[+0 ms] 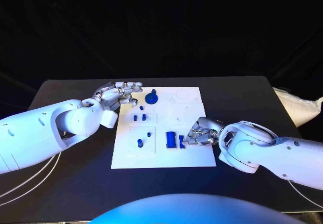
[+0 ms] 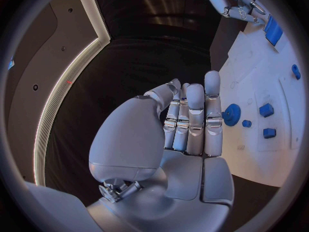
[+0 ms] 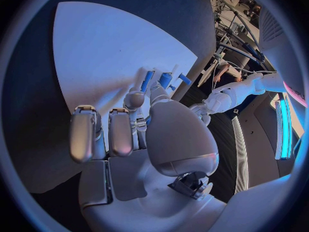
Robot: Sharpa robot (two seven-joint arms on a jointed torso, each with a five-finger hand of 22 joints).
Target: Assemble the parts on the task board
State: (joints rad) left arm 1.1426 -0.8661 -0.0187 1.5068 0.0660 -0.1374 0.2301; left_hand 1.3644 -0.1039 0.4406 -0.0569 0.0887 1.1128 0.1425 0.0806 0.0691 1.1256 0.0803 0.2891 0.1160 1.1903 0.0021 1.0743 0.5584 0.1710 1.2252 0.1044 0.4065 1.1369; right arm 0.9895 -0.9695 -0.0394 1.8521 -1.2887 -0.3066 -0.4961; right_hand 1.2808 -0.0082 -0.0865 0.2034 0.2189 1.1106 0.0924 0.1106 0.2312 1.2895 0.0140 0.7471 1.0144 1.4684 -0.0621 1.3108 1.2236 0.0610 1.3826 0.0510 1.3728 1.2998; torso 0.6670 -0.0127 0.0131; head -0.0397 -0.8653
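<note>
The white task board [image 1: 188, 156] lies mid-table. At its far left corner my left hand [image 1: 120, 95] hovers beside a round blue part [image 1: 152, 98]; in the left wrist view its fingers [image 2: 193, 118] stand straight with nothing in them, and the round part [image 2: 232, 111] lies beyond. My right hand [image 1: 200, 133] bends down over the board's near right, its fingertips at a narrow blue bar [image 1: 181, 141] next to a wider blue block [image 1: 171, 140]. In the right wrist view the fingers [image 3: 138, 95] reach the blue pieces [image 3: 148, 80]; a grip cannot be made out. Small blue parts [image 1: 138, 118] sit mid-board.
More small blue parts [image 1: 140, 142] lie on the board's near left. The black table [image 1: 67, 93] extends round the board. A white object [image 1: 299, 105] lies off the table's right edge. Thin cables [image 1: 33, 182] trail under my left arm.
</note>
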